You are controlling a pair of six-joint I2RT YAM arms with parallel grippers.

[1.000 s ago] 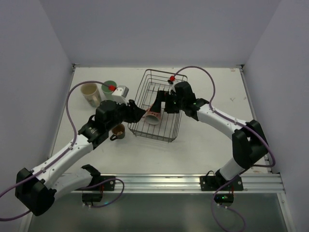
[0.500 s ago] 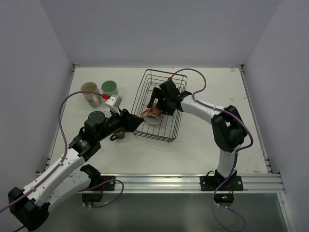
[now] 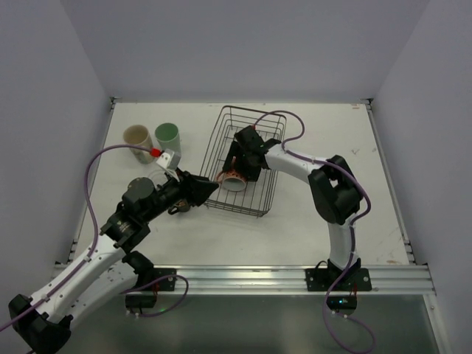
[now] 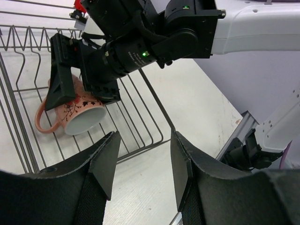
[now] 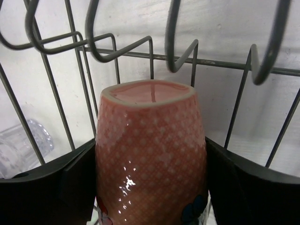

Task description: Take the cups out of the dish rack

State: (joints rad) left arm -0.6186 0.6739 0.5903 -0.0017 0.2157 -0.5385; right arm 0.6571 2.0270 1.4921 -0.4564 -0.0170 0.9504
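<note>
The dark wire dish rack [image 3: 237, 209] stands mid-table. A salmon-pink handled mug [image 3: 233, 180] lies on its side in it, mouth toward the near edge. My right gripper [image 3: 240, 167] reaches into the rack, and its fingers [image 5: 56, 187] press both sides of the pink mug [image 5: 150, 140]. My left gripper [image 3: 211, 189] hovers open and empty just outside the rack's near left corner; its wrist view looks at the mug [image 4: 70, 115] and the rack [image 4: 140, 126]. The cream tumbler [image 3: 137, 138] and mint-green tumbler [image 3: 167, 136] stand at the far left. The small black mug [image 3: 177, 209] is mostly hidden under the left arm.
A clear glass [image 5: 18, 145] shows through the rack wires, outside the rack on the left. The rack's hooked wire wall [image 5: 150, 51] rises right behind the pink mug. An aluminium rail [image 3: 243, 276] runs along the near table edge.
My right gripper slid left and down onto the pink mug and closed its fingers against it. The left arm drew back toward the near left, gripper still open.
</note>
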